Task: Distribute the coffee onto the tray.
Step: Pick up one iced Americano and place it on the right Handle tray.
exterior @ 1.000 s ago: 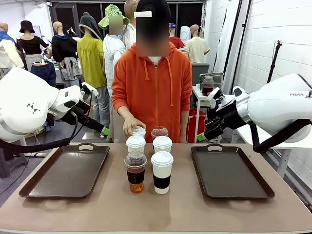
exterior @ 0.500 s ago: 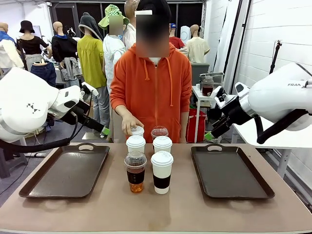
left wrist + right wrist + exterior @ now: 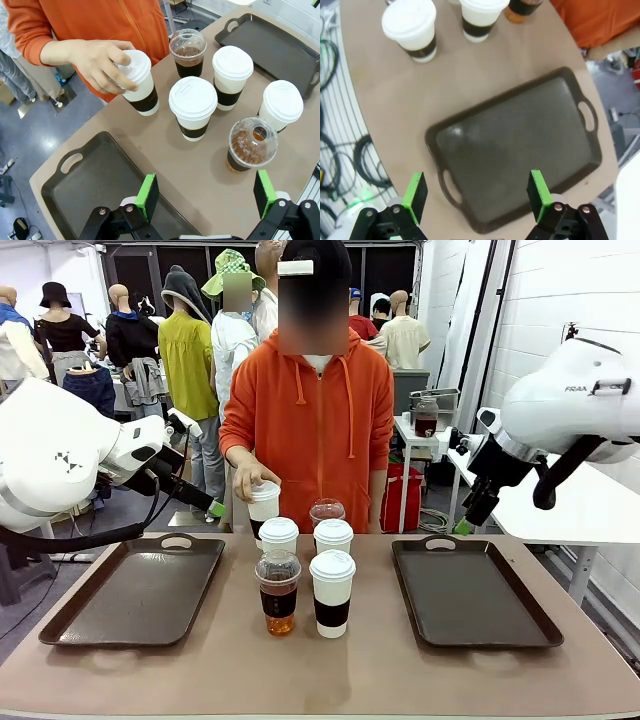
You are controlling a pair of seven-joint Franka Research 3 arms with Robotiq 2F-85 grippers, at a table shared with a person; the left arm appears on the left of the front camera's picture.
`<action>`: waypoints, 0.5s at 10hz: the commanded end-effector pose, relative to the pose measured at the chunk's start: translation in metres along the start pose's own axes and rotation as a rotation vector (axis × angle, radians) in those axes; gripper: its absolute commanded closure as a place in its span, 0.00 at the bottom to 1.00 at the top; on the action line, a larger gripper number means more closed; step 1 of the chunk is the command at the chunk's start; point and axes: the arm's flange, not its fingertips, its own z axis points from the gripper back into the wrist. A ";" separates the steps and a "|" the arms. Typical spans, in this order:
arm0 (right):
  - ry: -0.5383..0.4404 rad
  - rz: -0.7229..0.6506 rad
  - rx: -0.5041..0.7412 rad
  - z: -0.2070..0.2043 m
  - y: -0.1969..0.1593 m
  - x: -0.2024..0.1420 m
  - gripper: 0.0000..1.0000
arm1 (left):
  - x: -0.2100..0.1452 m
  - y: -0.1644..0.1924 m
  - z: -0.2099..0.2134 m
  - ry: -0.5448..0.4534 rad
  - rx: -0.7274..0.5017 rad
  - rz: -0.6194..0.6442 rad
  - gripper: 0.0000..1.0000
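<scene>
The person's hand [image 3: 247, 480] holds one paper cup [image 3: 265, 508] roughly upright at the far-left corner of the cups [image 3: 332, 592] clustered on the surface [image 3: 200, 670] — nearer the left gripper [image 3: 206, 194], jaws spread, than the right gripper [image 3: 476, 192], jaws likewise spread over the right tray [image 3: 520, 140].

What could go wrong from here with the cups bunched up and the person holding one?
The five standing cups are packed close, so reaching for one could tip a neighbour. The person's hand grips a paper cup close to the left gripper; a reach now might strike it.
</scene>
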 end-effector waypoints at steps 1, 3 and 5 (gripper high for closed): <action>0.107 0.122 -0.020 0.000 -0.025 0.000 0.00 | 0.000 0.001 0.001 -0.001 -0.006 0.001 0.00; 0.157 0.193 -0.015 -0.012 -0.045 -0.002 0.00 | 0.000 0.001 0.001 -0.001 -0.006 0.001 0.00; 0.209 0.244 0.005 -0.026 -0.068 -0.001 0.00 | 0.000 0.001 0.001 -0.001 -0.006 0.001 0.00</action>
